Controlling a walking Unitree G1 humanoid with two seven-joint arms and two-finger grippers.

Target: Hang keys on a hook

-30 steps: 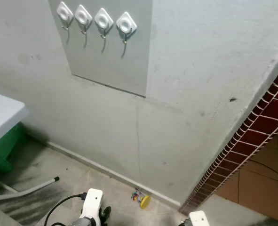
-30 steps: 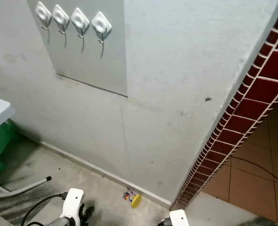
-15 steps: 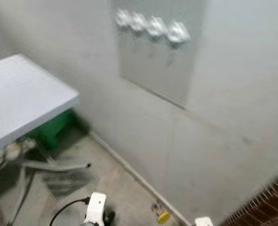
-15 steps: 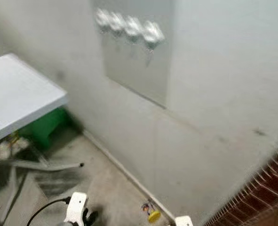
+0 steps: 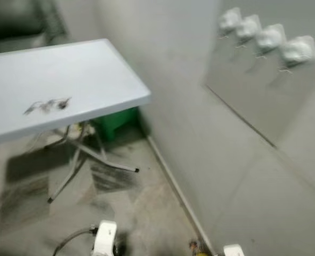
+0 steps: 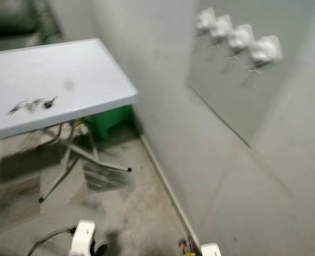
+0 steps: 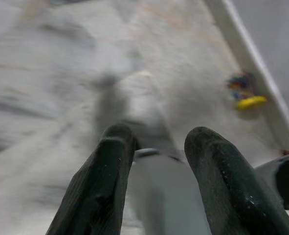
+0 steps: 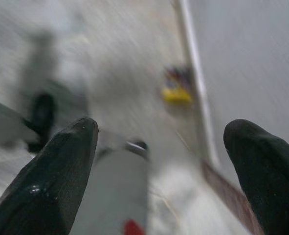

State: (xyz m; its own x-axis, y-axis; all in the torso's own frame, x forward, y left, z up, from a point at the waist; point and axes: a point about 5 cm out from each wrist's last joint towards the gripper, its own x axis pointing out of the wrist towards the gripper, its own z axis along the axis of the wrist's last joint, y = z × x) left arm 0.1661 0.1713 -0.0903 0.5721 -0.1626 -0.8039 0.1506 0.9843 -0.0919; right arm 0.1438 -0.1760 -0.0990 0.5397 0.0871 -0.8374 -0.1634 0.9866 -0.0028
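A small bunch of keys [image 5: 46, 105] lies on a white folding table [image 5: 93, 69] at the left. Several white hooks [image 5: 264, 37] sit in a row on a grey panel high on the wall at the right. Both arms hang low at the bottom edge of the eye views, far from the keys and the hooks. In the left wrist view my left gripper [image 7: 154, 142] is open over the floor, with nothing between its black fingers [image 7: 105, 176]. My right gripper [image 8: 166, 137] is wide open, also above the floor, and holds nothing.
A green stool [image 5: 114, 120] stands under the table, whose metal legs [image 5: 77, 165] splay across the grey floor. A small yellow and multicoloured object [image 7: 249, 102] lies by the baseboard [image 5: 173, 184] near my arms. The view is blurred.
The whole picture has swung to the left: the table with the keys has come into view, the hooks have slid to the upper right, and the red brick wall has left the frame. Both arms hang as before.
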